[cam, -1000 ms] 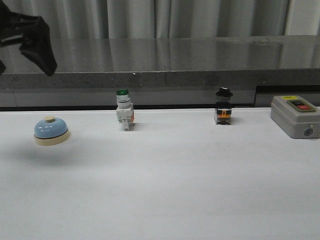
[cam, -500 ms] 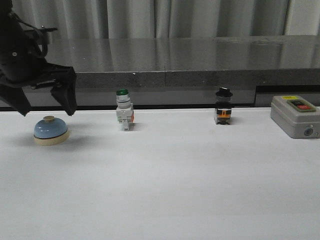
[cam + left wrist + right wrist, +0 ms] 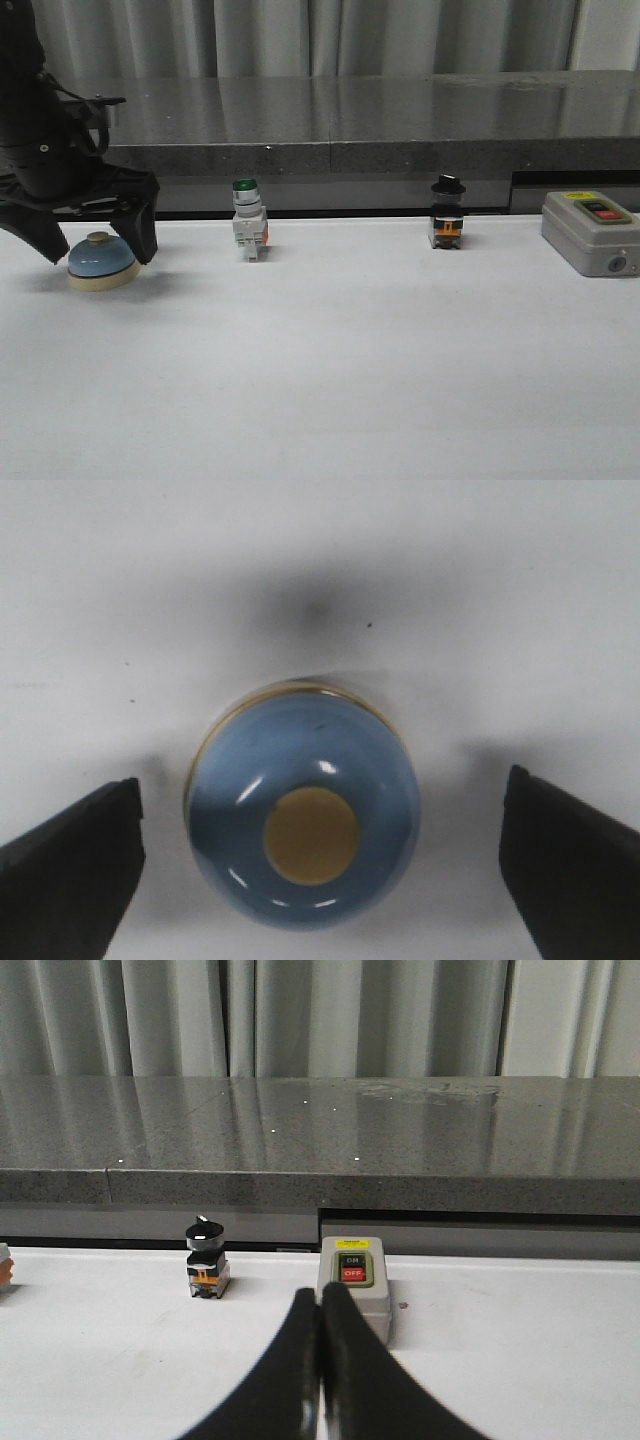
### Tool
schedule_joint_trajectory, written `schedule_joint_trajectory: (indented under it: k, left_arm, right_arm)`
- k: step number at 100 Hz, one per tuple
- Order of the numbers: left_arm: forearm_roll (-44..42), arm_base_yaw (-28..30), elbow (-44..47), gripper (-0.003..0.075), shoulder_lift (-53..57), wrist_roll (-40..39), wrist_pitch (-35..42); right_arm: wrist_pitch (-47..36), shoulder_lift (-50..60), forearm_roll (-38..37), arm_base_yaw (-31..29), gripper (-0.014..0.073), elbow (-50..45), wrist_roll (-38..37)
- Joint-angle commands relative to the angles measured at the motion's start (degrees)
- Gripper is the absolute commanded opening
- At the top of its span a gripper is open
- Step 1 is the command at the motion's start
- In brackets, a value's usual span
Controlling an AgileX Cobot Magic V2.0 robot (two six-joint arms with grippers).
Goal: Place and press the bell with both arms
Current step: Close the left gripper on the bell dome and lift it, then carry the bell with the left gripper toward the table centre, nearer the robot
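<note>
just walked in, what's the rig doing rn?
The left gripper hangs open over the light-blue bell at the table's left, one finger on each side of the dome, neither touching it in the left wrist view. The bell sits on the white table, not lifted. The right gripper is shut on nothing, pointing toward the grey on/off box. The green-capped switch and black-knob switch stand untouched.

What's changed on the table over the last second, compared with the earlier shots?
The left gripper came down from the upper left corner and now straddles the bell, fingers open on either side, not yet touching it in the left wrist view. The bell has not moved. The green-capped switch, black-capped switch and grey box stayed put.
</note>
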State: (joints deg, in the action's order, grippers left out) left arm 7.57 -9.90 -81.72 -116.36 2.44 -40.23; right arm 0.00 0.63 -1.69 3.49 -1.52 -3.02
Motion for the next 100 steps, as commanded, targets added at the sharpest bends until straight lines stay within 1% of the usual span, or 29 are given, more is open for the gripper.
schedule_joint_trajectory:
  k: [1, 12, 24, 33, 43, 52, 64, 83, 100]
  left_arm:
    - [0.3, -0.3, -1.7, 0.0608, 3.1, -0.4, 2.0]
    - [0.3, -0.3, -1.7, 0.0495, 3.1, -0.4, 2.0]
    - [0.3, -0.3, -1.7, 0.0388, 3.1, -0.4, 2.0]
    - [0.3, -0.3, -1.7, 0.0326, 3.1, -0.4, 1.9]
    - [0.3, -0.3, -1.7, 0.0279, 3.1, -0.4, 1.8]
    - [0.3, -0.3, -2.4, 0.0261, 3.4, -0.4, 1.1]
    - [0.8, -0.3, -4.1, 0.0261, 4.7, -0.4, -0.1]
    - [0.9, -0.8, -4.2, 0.0261, 9.1, -0.4, -0.7]
    - [0.7, -4.3, -4.2, 0.0261, 12.9, 0.1, -1.9]
  right_arm:
    - [-5.0, 1.1, -0.5, -0.1, -0.0070, 0.8, 0.1]
    - [-5.0, 1.1, -0.5, -0.1, -0.0070, 0.8, 0.1]
    - [-5.0, 1.1, -0.5, -0.1, -0.0070, 0.8, 0.1]
    - [-5.0, 1.1, -0.5, -0.1, -0.0070, 0.8, 0.1]
    - [-5.0, 1.1, -0.5, -0.1, -0.0070, 0.8, 0.1]
    - [-5.0, 1.1, -0.5, -0.1, -0.0070, 0.8, 0.1]
    - [-5.0, 1.1, -0.5, -0.1, -0.0070, 0.8, 0.1]
    - [-5.0, 1.1, -0.5, -0.1, -0.0070, 0.8, 0.1]
    - [-5.0, 1.1, -0.5, -0.1, -0.0070, 0.8, 0.1]
